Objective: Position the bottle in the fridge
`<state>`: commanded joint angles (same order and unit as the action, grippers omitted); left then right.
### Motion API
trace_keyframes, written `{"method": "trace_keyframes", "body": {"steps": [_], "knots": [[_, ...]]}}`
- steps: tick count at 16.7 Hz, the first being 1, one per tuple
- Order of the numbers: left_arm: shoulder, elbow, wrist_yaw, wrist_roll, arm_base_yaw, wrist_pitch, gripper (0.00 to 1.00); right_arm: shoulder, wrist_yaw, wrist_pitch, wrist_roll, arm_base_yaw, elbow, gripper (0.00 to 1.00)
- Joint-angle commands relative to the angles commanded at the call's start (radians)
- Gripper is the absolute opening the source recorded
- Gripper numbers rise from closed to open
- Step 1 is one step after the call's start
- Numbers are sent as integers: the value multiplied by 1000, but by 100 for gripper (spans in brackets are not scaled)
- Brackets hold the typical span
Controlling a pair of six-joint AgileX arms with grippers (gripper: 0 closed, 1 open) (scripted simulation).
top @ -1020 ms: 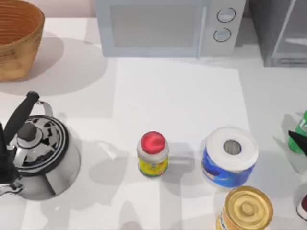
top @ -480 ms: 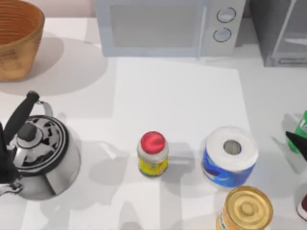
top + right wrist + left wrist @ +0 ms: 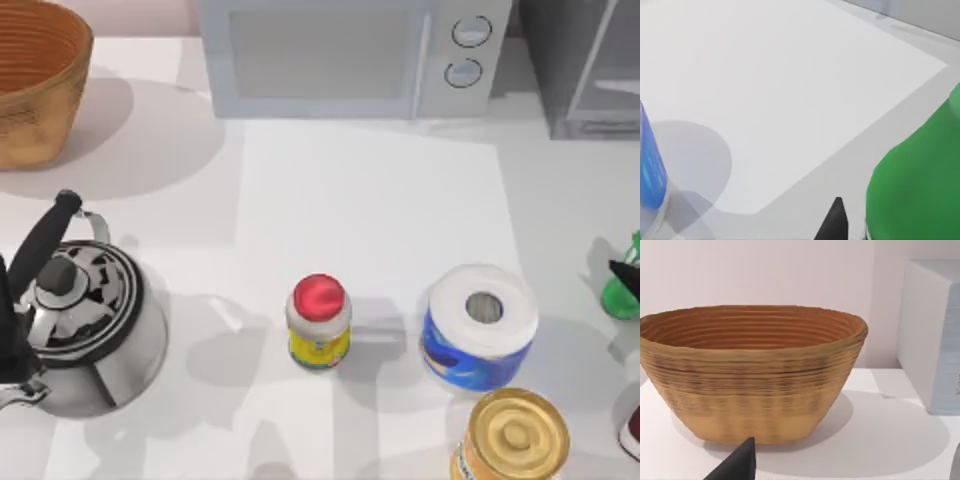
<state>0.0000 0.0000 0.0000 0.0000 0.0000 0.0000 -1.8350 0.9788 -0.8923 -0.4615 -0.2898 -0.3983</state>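
Observation:
The green bottle (image 3: 622, 297) stands at the table's right edge, partly cut off by the picture's border. My right gripper (image 3: 627, 277) reaches in from the right and lies across the bottle's upper part. In the right wrist view the bottle (image 3: 920, 185) looms large and close, with a dark tip of the gripper just beside it. The fridge (image 3: 585, 65), a dark grey box with a pale door panel, stands at the back right corner. My left gripper (image 3: 854, 452) hangs open at the table's left side, facing the basket.
A light grey microwave (image 3: 350, 55) stands at the back centre. A woven basket (image 3: 35, 80) sits back left, a steel kettle (image 3: 85, 320) front left. A red-capped jar (image 3: 319, 322), a paper roll (image 3: 480, 325) and a gold-lidded can (image 3: 512, 435) stand in front.
The bottle still stands in the same place at the right edge but shows less of itself in the top view. My right gripper has moved a little. The left arm has not moved.

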Motion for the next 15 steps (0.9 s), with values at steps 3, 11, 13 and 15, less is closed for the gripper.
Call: {"method": "trace_keyframes", "body": {"steps": [3, 11, 13, 15], "knots": [[0, 0, 0, 0, 0, 0, 100, 0, 0, 0, 0, 0, 0, 3], [0, 0, 0, 0, 0, 0, 100, 0, 0, 0, 0, 0, 0, 1], [0, 0, 0, 0, 0, 0, 100, 1, 2, 2, -1, -3, -2, 1], [0, 0, 0, 0, 0, 0, 100, 18, 32, 36, -32, -20, -31, 1]]}}
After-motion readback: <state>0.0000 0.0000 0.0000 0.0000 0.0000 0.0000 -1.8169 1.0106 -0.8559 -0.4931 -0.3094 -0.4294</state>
